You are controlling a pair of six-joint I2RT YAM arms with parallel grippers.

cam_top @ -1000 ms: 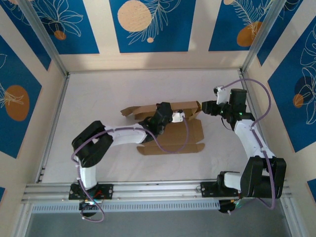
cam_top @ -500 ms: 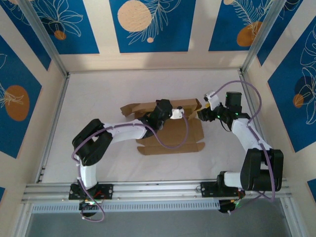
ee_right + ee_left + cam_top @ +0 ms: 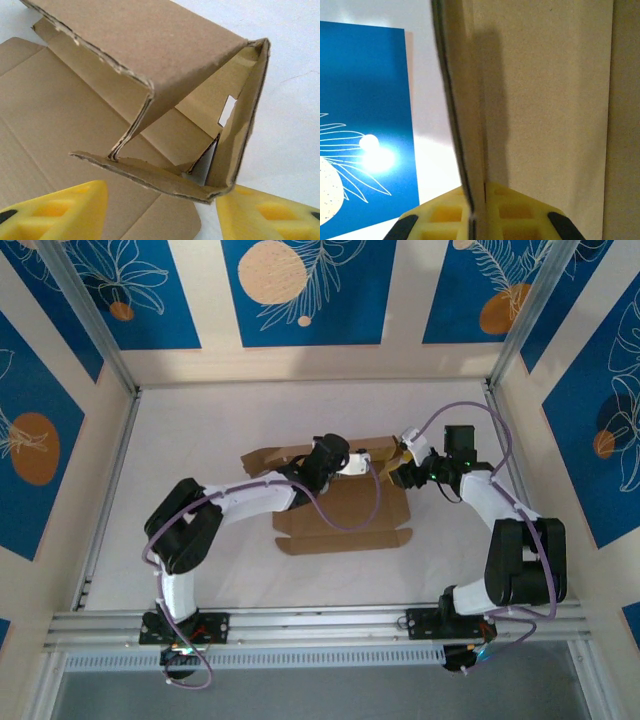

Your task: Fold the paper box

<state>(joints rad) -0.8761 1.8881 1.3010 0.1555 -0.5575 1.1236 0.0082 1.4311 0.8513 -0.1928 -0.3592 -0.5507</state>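
The left gripper point(image 3: 477, 220) is pinched tight on the raised back wall of the paper box point(image 3: 340, 505) — the card's edge runs up between its yellow pads. The right gripper point(image 3: 160, 210), jaws apart, straddles the folded right corner flap; a second ago it hung clear of that end. The box lies mid-way across the white table point(image 3: 200, 430) — blue leaf-printed wall panels point(image 3: 300, 290) stand around it.

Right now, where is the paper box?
In the top view the paper box lies centrally between both arms, its back wall raised; the left gripper is shut on that wall, the right gripper open at its right corner.
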